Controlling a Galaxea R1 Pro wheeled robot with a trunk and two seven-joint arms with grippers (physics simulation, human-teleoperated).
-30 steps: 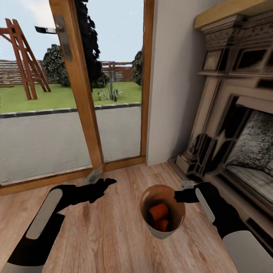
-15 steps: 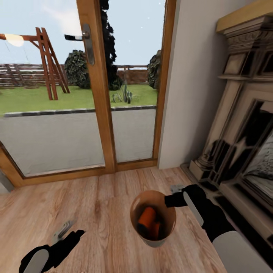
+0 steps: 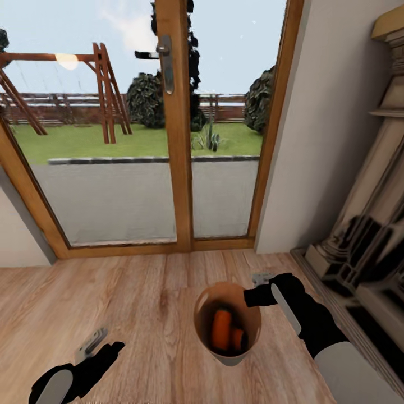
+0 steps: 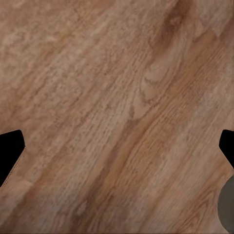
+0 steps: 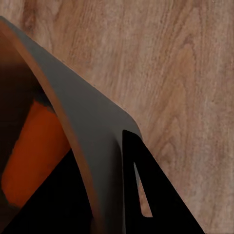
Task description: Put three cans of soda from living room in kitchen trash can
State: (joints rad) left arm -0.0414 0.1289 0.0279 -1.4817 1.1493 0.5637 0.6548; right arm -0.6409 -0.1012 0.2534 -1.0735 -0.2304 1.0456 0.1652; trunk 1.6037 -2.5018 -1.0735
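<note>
Pinching trash can (image 3: 209, 331) rim, right gripper (image 3: 251, 295) clamped.

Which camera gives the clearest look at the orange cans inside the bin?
The head view: it looks down into the trash can and shows two orange cans. The right wrist view catches an orange patch behind the bin wall. The left wrist view faces the wooden floor.

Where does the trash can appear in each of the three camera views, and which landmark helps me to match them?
Head view: the trash can is at lower centre, on the wooden floor, with the right gripper clamped on its rim.
Right wrist view: its dark grey wall runs diagonally, with an orange can inside.
Left wrist view: I cannot make it out.
Shared landmark: the wooden floor.
</note>
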